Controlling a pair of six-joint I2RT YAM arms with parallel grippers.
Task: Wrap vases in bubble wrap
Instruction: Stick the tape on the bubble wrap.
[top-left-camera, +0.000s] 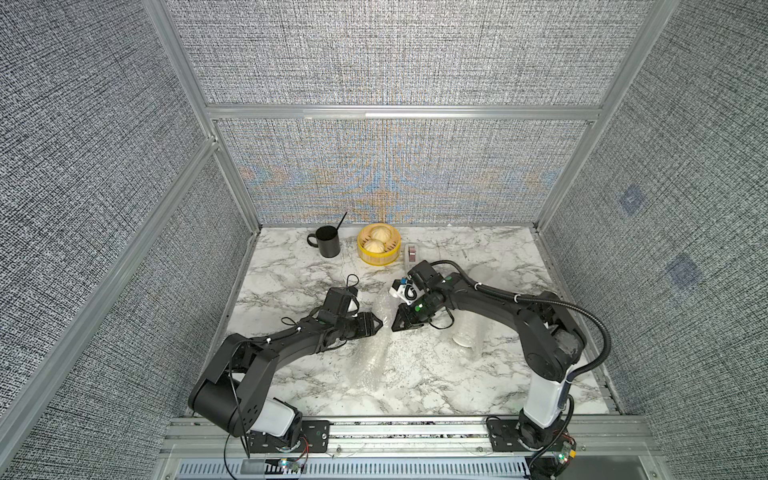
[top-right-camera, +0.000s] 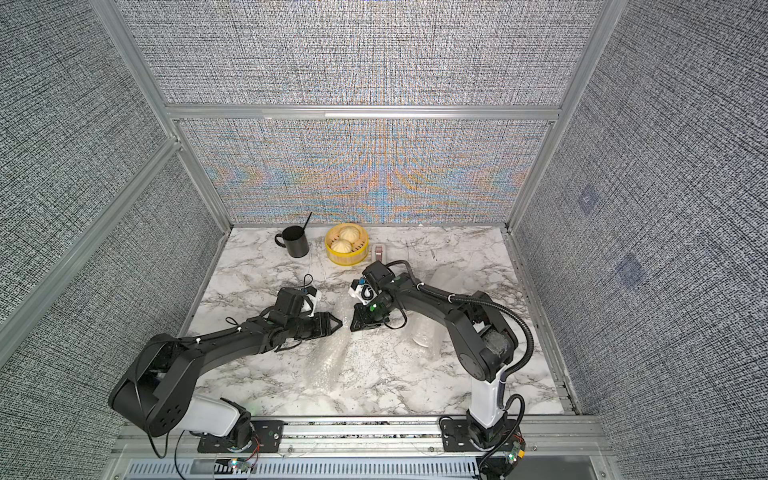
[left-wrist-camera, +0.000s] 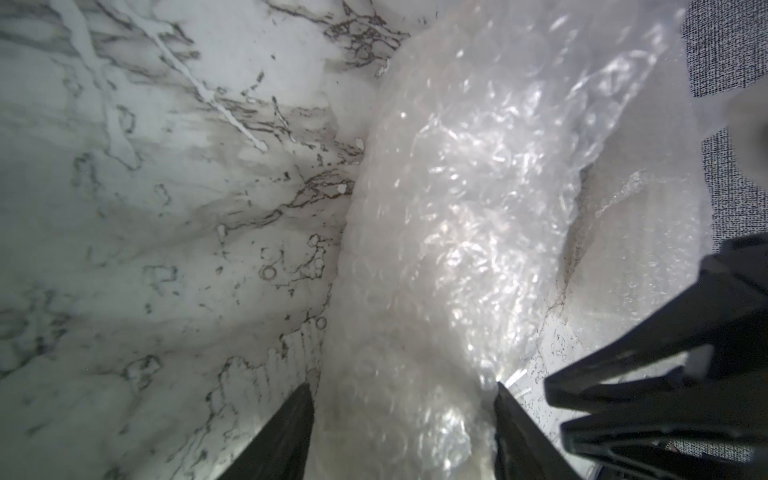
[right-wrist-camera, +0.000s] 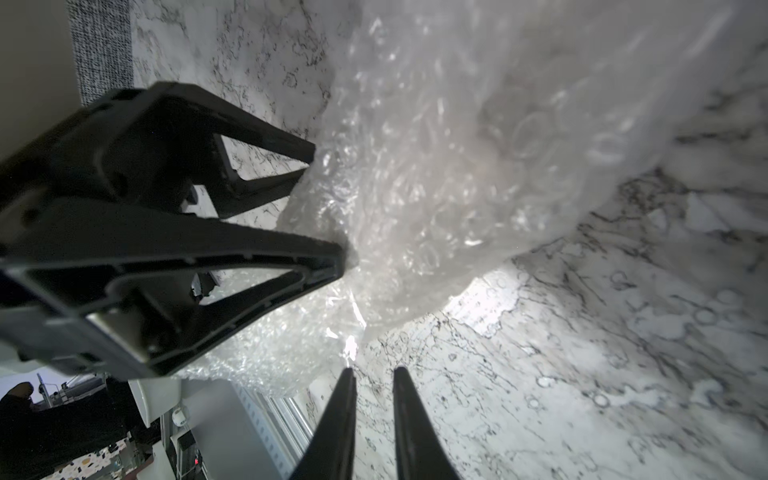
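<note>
A long bundle of bubble wrap (top-left-camera: 374, 349) (top-right-camera: 328, 357) lies on the marble table (top-left-camera: 299, 274) between the two arms. My left gripper (top-left-camera: 377, 323) (left-wrist-camera: 404, 390) has its jaws wide apart around the bundle's far end, and both fingertips press into the wrap (left-wrist-camera: 436, 249). The vase inside is only a whitish blur. My right gripper (top-left-camera: 395, 327) (right-wrist-camera: 374, 370) hovers just beside the bundle (right-wrist-camera: 436, 187), jaws narrowly apart with only marble between them. A second vase (top-left-camera: 463, 340) (top-right-camera: 423, 341) shows its white end through more wrap under the right arm.
At the back of the table stand a black mug (top-left-camera: 328, 243) with a stick in it, a yellow steamer basket (top-left-camera: 376, 259) holding two buns, and a tape dispenser (top-left-camera: 411, 254). Grey fabric walls close in the back and both sides.
</note>
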